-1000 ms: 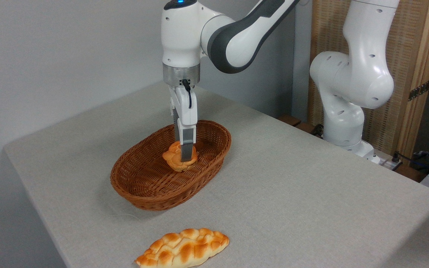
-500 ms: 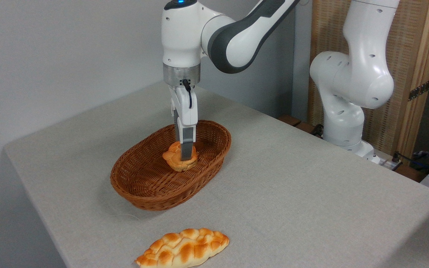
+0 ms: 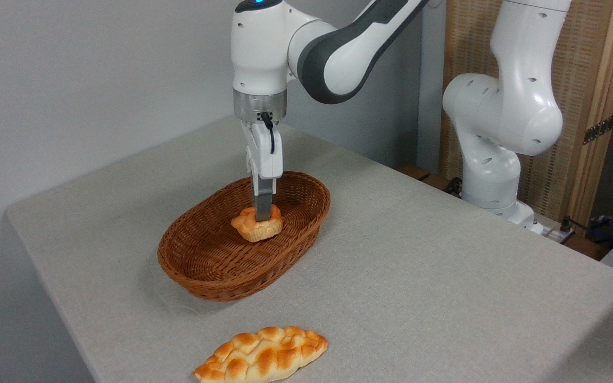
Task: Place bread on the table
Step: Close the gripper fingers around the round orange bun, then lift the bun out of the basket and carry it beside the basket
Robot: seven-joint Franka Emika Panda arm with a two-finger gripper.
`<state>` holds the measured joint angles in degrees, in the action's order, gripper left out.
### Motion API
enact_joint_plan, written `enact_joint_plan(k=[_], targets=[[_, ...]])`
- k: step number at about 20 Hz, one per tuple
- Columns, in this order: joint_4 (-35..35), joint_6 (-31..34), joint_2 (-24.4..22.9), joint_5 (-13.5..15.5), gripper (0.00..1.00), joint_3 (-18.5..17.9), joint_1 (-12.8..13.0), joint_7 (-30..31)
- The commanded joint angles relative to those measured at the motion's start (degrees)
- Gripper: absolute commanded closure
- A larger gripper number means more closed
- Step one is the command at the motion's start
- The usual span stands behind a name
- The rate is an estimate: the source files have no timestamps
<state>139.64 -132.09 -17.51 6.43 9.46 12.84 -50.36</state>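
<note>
The bread point(image 3: 256, 226), a small round golden-orange bun with a knotted top, rests on the floor of the brown wicker basket point(image 3: 216, 266). My gripper point(image 3: 263, 217) comes straight down from above and is shut on the bun's top. The fingers point(image 3: 263, 205) pinch close together and their tips are buried in the bun. The table point(image 3: 418, 266), covered in light grey cloth, carries the basket near its middle.
A long flat braided loaf point(image 3: 262, 355) lies on the cloth near the front edge. The arm's white base point(image 3: 493, 159) stands at the table's right rear. The table's left edge and front corner drop off close to the basket.
The fingers have closed in on the bun, and the gripper has not risen, leaving the bun on the basket floor.
</note>
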Motion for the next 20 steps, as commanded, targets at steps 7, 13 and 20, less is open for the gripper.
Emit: enact_joint_plan(k=[7,13,20], targets=[[-5.16,6.66,-3.15,0.16,0.87,-0.14,-4.58,-0.61],[-7.19,15.27,-6.31,0.34,0.87,0.12,-10.29,-4.11],[-7.19,26.08,-9.91,0.07,0.86,0.12,-17.85,-22.30]])
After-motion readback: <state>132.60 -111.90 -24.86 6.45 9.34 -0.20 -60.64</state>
